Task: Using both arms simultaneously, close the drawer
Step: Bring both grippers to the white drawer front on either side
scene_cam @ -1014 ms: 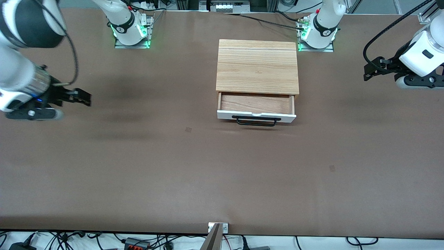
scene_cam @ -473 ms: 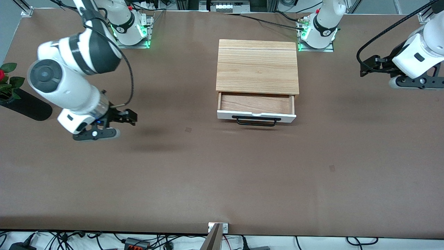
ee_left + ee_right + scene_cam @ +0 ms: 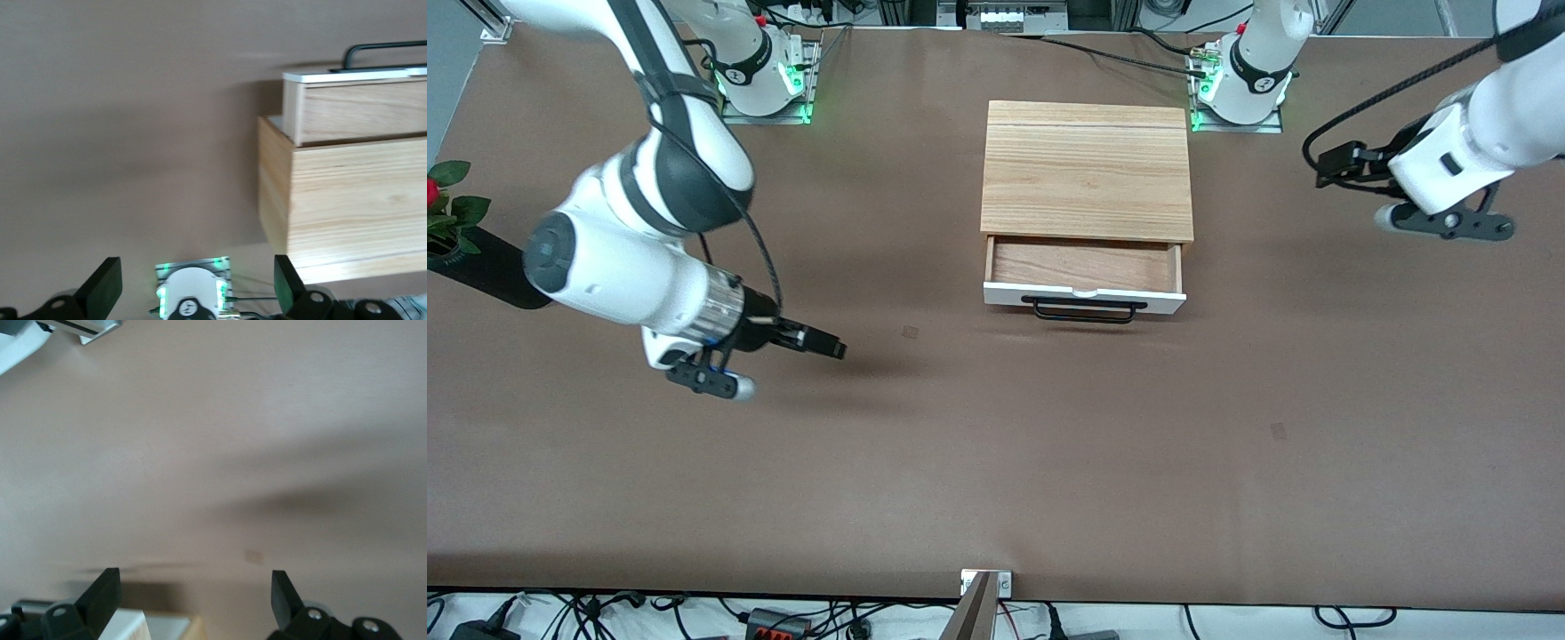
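The drawer (image 3: 1083, 267) stands pulled out of the light-wood box (image 3: 1087, 169), toward the front camera. It has a white front panel and a black bar handle (image 3: 1085, 310), and its reddish-brown inside holds nothing. My right gripper (image 3: 831, 347) is open and hangs high over the table, apart from the drawer, toward the right arm's end. My left gripper (image 3: 1336, 164) is open over the table beside the box, toward the left arm's end. The left wrist view shows the gripper (image 3: 195, 288), the box's side (image 3: 353, 207) and the drawer (image 3: 353, 107). The right wrist view shows the gripper (image 3: 193, 593) and a white corner of the drawer (image 3: 130, 623).
Two green-lit arm bases (image 3: 765, 80) (image 3: 1240, 84) stand at the table's back edge, one close beside the box's back corner. A plant with a red flower (image 3: 445, 213) sits at the table's edge at the right arm's end. A metal bracket (image 3: 985, 582) is at the front edge.
My right arm has swung in from the table's end toward the drawer, its gripper now lower and nearer the middle. My left gripper has moved a little toward the box. The drawer has not moved.
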Motion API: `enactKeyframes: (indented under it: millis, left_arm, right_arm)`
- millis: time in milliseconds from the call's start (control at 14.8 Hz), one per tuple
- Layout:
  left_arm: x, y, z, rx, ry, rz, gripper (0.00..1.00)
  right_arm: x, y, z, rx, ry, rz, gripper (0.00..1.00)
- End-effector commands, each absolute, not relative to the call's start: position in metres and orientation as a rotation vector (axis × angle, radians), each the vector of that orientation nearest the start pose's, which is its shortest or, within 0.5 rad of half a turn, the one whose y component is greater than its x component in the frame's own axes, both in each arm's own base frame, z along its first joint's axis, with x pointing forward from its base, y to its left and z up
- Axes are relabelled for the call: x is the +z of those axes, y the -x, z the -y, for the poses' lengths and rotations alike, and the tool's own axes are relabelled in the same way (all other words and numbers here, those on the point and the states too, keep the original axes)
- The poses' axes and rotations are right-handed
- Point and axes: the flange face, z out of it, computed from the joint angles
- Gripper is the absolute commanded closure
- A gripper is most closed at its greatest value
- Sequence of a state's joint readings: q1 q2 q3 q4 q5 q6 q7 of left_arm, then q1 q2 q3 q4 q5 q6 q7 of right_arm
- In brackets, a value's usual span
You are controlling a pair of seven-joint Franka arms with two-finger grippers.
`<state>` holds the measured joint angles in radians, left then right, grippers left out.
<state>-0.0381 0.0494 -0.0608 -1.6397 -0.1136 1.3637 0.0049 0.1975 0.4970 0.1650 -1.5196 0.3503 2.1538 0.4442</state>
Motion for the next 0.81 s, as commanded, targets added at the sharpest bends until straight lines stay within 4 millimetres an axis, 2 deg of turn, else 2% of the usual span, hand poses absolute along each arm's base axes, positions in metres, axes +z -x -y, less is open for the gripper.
enactKeyframes:
  millis: [0,135,203,405,608,743]
  left_arm:
    - [0.523,-0.562,0.073,0.556,3.258,-0.231,0.00]
    - [0.495,-0.582,0.083,0.512,3.303,-0.228,0.00]
    - [0.479,-0.591,0.097,0.490,3.310,-0.254,0.00]
    - [0.444,-0.612,0.131,0.399,3.367,-0.295,0.00]
    - [0.416,-0.629,0.139,0.341,3.468,-0.229,0.00]
    - [0.401,-0.638,0.152,0.288,3.512,-0.210,0.00]
  right_arm:
    - [0.348,-0.659,-0.320,-0.019,2.661,-0.441,0.00]
    - [0.328,-0.651,-0.343,-0.003,2.664,-0.451,0.00]
    - [0.323,-0.648,-0.349,0.004,2.668,-0.437,0.00]
    - [0.321,-0.639,-0.373,0.008,2.669,-0.393,0.00]
    - [0.323,-0.627,-0.393,0.016,2.671,-0.348,0.00]
    - [0.318,-0.622,-0.402,0.029,2.677,-0.331,0.00]
